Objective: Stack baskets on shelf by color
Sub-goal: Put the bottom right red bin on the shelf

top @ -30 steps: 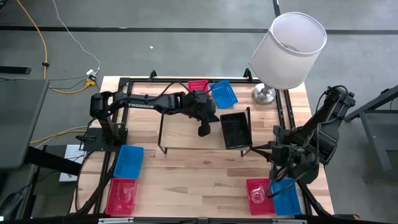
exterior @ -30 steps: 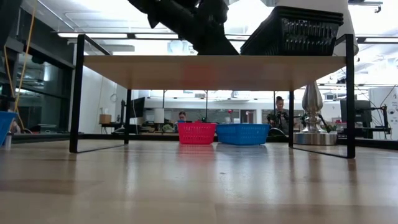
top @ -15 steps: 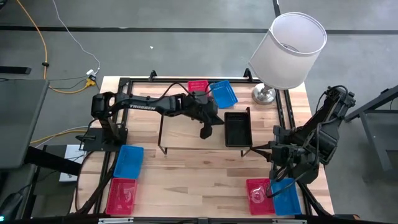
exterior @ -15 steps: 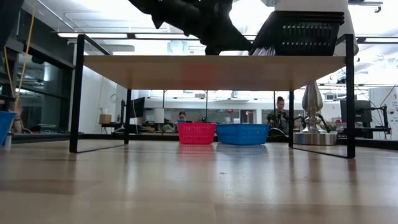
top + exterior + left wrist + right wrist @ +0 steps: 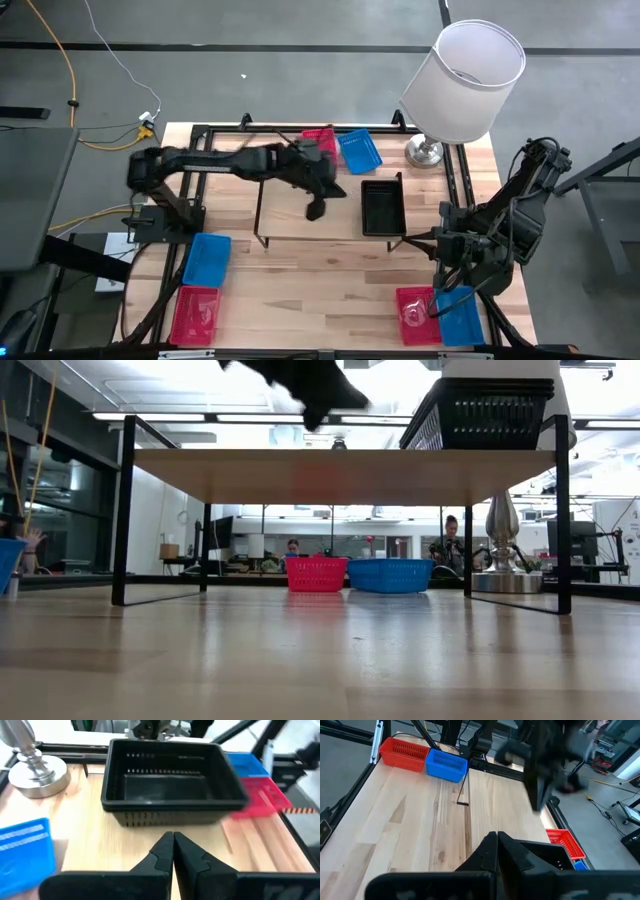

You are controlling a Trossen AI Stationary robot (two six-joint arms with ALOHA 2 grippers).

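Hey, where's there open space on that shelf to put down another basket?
The shelf top is bare from its left end to the black basket at its right end; the left pincer hovers over the middle. Crowded: behind the shelf, the red basket, blue basket and lamp.

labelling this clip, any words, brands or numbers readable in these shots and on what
No text can be read in these views.
Left arm: pale lettering runs along it in the high view, too blurred to read.
Black basket, shelf, lamp shade: no print shows.
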